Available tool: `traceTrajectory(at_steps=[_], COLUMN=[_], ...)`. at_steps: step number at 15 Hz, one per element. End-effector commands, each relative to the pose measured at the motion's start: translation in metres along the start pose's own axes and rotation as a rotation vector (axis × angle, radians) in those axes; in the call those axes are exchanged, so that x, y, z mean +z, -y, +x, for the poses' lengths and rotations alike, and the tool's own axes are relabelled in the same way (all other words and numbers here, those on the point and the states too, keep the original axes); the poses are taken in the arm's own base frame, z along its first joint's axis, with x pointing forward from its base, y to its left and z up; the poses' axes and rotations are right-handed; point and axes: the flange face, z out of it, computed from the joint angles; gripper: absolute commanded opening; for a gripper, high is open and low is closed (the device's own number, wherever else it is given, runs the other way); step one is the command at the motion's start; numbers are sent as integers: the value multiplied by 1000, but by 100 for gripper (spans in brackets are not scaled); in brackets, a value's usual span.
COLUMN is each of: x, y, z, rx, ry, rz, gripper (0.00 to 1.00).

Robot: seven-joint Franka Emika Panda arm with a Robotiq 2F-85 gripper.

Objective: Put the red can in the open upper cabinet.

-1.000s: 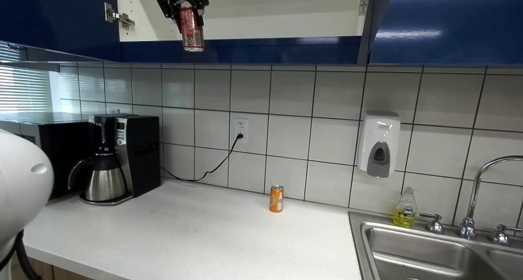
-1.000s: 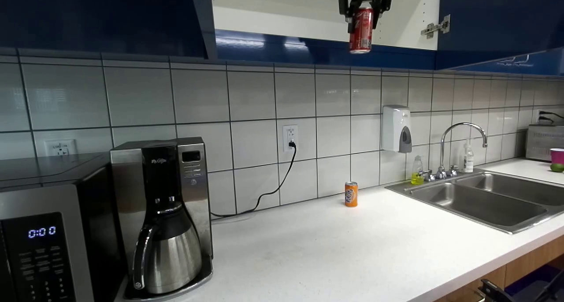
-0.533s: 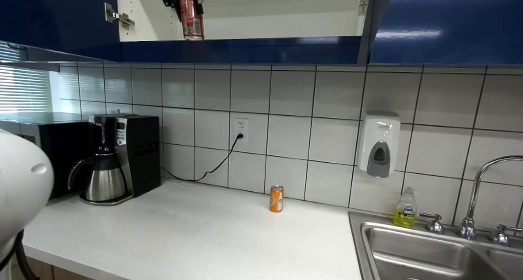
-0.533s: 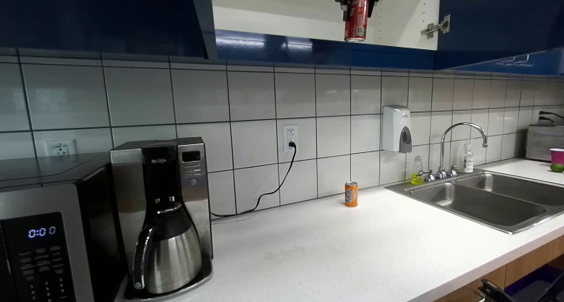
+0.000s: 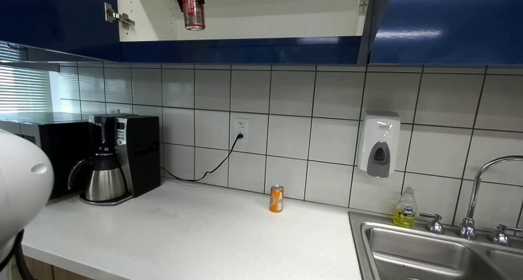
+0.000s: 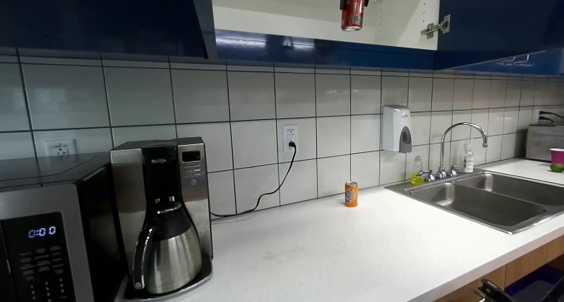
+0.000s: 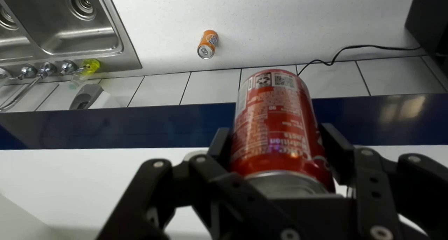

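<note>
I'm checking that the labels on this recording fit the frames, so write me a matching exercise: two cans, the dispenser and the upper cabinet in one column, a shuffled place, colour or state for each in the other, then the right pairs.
Things
1. red can
2. orange can
3. dispenser
4. open upper cabinet

Places, colours, states
A. on the tiled wall, white and grey
B. blue outside, cream inside
C. held between the fingers
D. upright on the white counter

Right pairs: 1-C, 2-D, 3-A, 4-B
</note>
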Motion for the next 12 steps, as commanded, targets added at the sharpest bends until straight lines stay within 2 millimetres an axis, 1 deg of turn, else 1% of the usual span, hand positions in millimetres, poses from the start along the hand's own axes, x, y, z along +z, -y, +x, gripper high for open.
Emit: traceTrajectory(at_steps=[1,7,12], x=[-15,-12,-3], y=[-1,0,1], z=[20,46,61], rx=[9,24,35], ry=[12,29,45], rz=[13,17,16], gripper=[41,41,41])
